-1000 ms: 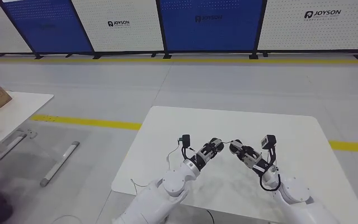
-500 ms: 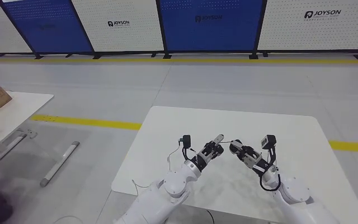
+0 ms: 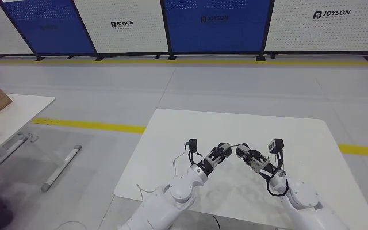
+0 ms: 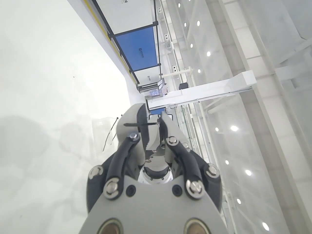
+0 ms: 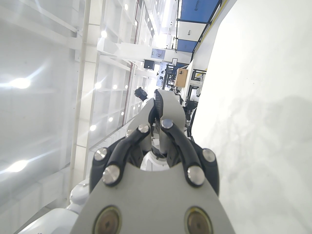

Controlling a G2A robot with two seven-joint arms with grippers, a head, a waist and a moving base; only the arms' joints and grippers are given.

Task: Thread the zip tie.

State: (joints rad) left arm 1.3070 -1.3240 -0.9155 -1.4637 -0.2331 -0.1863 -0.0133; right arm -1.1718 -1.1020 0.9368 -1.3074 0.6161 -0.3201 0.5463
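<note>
You have left arm (image 3: 183, 185) and right arm (image 3: 290, 188) both stretched forward, forearms angled inward toward each other. Left tool (image 3: 221, 151) and right tool (image 3: 242, 152) point tip to tip, near but apart. Left tool: fingers (image 4: 142, 120) parted, a clear gap between the pads. Right tool: fingers (image 5: 158, 103) pressed together at the tips. Wrists roughly level with each other.

Factory-style hall, partition panels (image 3: 215, 26), yellow floor line (image 3: 86, 125), ceiling lights (image 4: 234, 128)

Thin dark zip tie (image 4: 152, 123), straight, aloft
</note>
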